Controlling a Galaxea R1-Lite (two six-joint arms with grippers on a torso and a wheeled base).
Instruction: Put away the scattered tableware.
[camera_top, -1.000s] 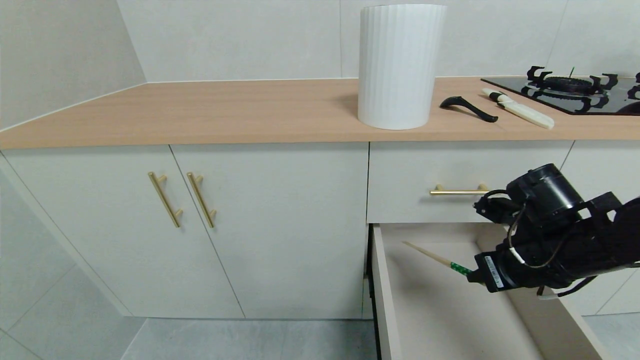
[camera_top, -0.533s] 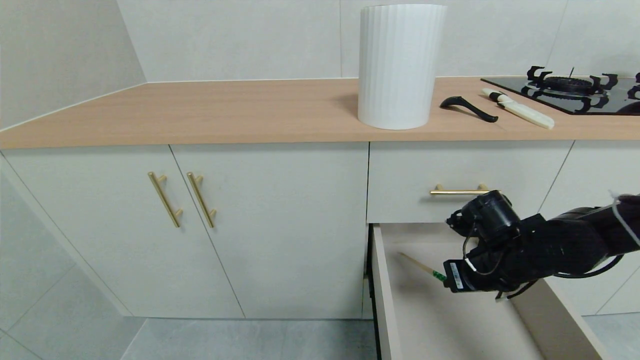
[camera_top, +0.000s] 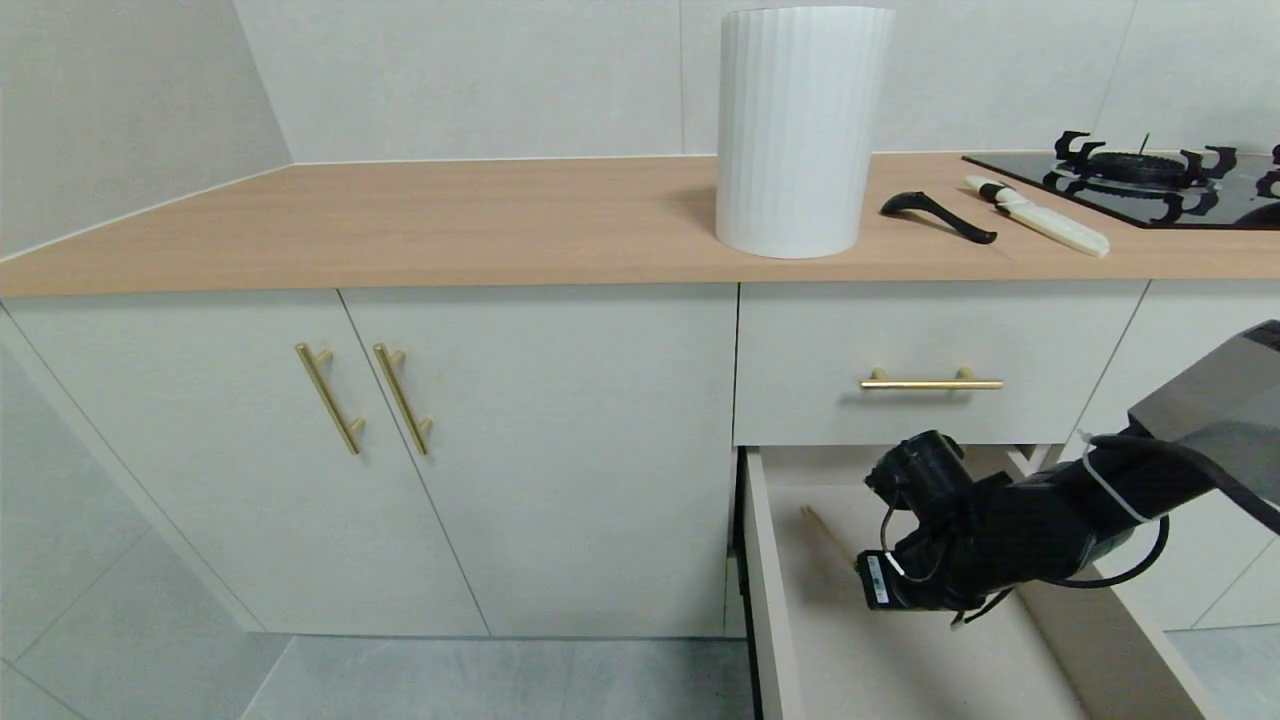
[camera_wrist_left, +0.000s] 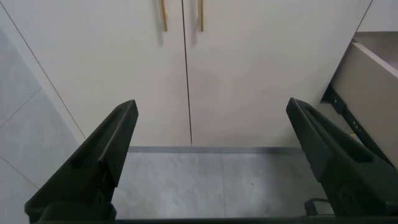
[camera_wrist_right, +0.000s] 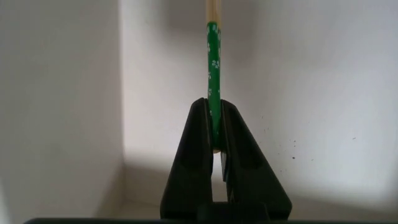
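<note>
Both right fingers (camera_wrist_right: 199, 143) are clenched on the chopstick (camera_wrist_right: 213, 56) in the right wrist view. They pinch its green patterned end. The stick runs straight out from between their tips, and its plain wood passes out of frame. Beyond it lie the pale floor and a side wall of the drawer (camera_wrist_right: 311, 93), with the stick near the corner where they meet. Whether it touches the floor I cannot tell.

In the head view the right fingers sit inside the open drawer (camera_top: 762, 560), below its rim. The chopstick (camera_top: 828, 535) slants away from them toward the back left corner, close to the left wall. On the surface (camera_top: 450, 220) above lie a black utensil (camera_top: 935, 215) and a pale knife (camera_top: 1040, 222), beside a tall white ribbed canister (camera_top: 800, 130).

For a clean release, I judge the stick should be brought low and nearly flat over the drawer floor, with its far tip kept off the left wall. The fingers should then part gently and draw straight back so nothing flicks it.

In the left wrist view the left fingers (camera_wrist_left: 112, 149) are spread wide with nothing between them. They hang before the closed cabinet doors (camera_wrist_left: 186, 62), well apart from the chopstick.
</note>
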